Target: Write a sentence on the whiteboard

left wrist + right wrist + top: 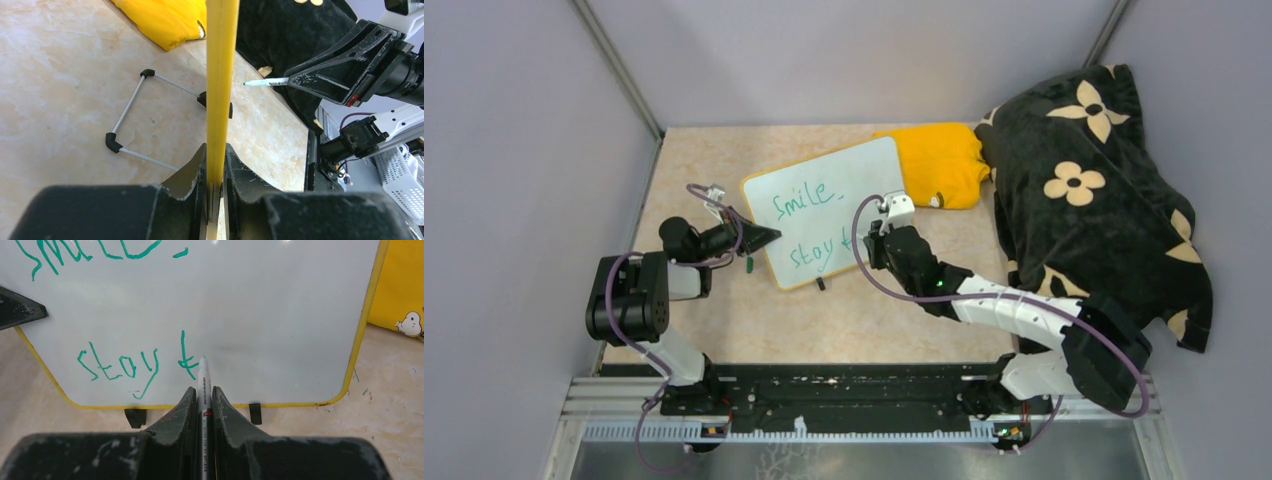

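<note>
From above, the right arm (1014, 305) covers the lower right corner of the whiteboard (824, 195) and the end of the second line of the sentence (804, 202); the marker cannot be made out there. The right wrist view cuts off the top of "Smile" and shows "stay" followed by a single letter like an f. The left wrist view sees the board edge-on, so its face is hidden, and a white basket (407, 175) at the frame's corner is cut off, its contents not visible. The board stands tilted on black feet (135, 417) on the table (724, 320), just beside a yellow cloth (944, 160), with a wire stand (130, 117) behind it. The left arm (629, 295) is folded, forearm reaching right, and the left gripper (215, 160) is clamped on the board's yellow left rim. The right arm stretches diagonally from its base, the right gripper (203, 392) closed around a marker (203, 385) whose green tip sits at that last letter; whether it touches cannot be told
</note>
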Robot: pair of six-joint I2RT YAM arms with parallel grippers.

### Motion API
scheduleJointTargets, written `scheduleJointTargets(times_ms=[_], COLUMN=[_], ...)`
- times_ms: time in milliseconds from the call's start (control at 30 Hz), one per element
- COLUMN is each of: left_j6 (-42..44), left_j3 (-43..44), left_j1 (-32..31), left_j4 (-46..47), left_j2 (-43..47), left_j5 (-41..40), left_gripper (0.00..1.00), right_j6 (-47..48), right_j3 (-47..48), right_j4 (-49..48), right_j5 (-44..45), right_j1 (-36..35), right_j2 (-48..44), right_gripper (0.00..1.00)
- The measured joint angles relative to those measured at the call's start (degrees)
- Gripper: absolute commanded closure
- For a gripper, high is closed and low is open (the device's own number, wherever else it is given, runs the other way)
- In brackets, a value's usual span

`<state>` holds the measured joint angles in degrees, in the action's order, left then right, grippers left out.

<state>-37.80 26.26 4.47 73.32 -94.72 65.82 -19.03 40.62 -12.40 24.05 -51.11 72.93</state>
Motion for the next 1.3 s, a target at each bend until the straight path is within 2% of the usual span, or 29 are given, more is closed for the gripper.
scheduleJointTargets(times_ms=[833,1300], left_j6=[0.0,0.0], left_j3=[0.0,0.1], left_j1=[0.0,0.0], left_j4=[0.0,-0.1], left_j2=[0.0,0.0], left_j5=[0.0,0.0], left_gripper=[0.8,0.8], right_j6=[0.5,0.0], right_j3=[1.9,1.9], right_j4=[0.0,0.0], right_j5=[-1.2,-1.3], right_j1=[0.6,0.7], right_j2=[5.6,5.7], right_gripper=[1.0,1.0])
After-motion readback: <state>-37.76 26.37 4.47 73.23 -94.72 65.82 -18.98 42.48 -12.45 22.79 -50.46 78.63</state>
